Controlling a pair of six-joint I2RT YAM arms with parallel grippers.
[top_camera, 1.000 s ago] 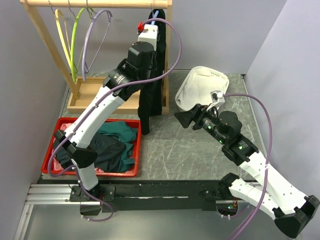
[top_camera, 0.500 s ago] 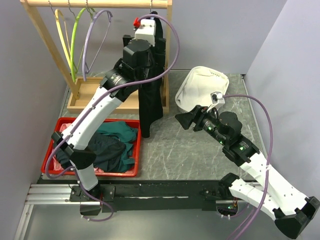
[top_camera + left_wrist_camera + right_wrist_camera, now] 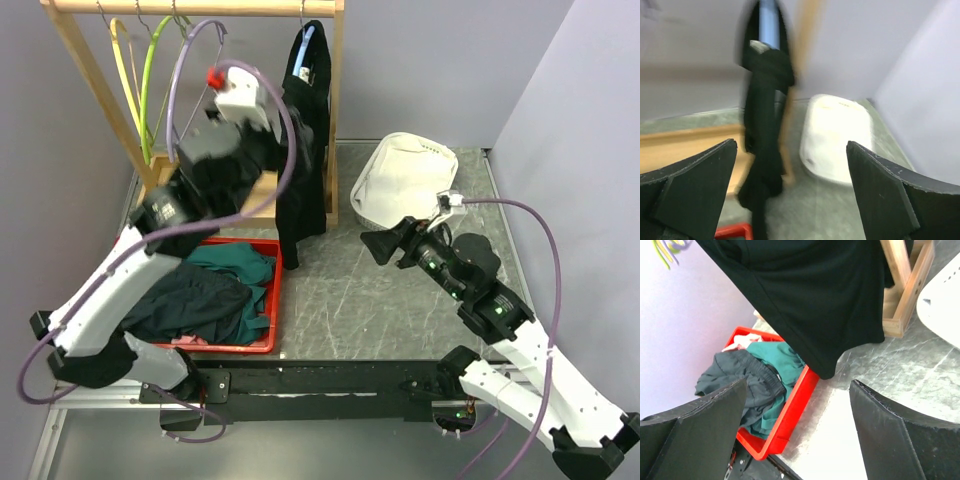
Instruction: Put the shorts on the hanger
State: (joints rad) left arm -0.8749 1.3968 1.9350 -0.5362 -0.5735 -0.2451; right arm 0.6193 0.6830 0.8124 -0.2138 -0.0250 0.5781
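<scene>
Apparently hung already: large limp black fabric shorts (image 3: 303, 180) folded over the thin light blue arched plastic hanger (image 3: 309, 38), hooked at the right end of the pale wooden clothes rail (image 3: 200, 7). Draped across the hanger's arm, balanced by cloth on either side, hence judged unlikely to slide. Lower hem dangling free, just beside the rack's upright post. Only a short stretch of blue showing at the top.

Left gripper (image 3: 790, 192) spread wide and empty, facing the shorts from a little way off, touching nothing. Probably opened so as to leave the garment to the hanger alone. Right gripper (image 3: 797, 440) likewise agape and empty, high over the grey table (image 3: 400, 300), pointed at the hanging hem, near it but apart. Placed there, at a guess, to steady the cloth if needed.

Further out on the same rail: lilac-purple hanger (image 3: 185, 70), bare. Below left, red plastic bin (image 3: 276, 300) with a dark teal-green garment (image 3: 245, 270) heaped inside. Behind the right arm, white basket (image 3: 400, 180) on the table.

Looks close to complete, barring a slip.
</scene>
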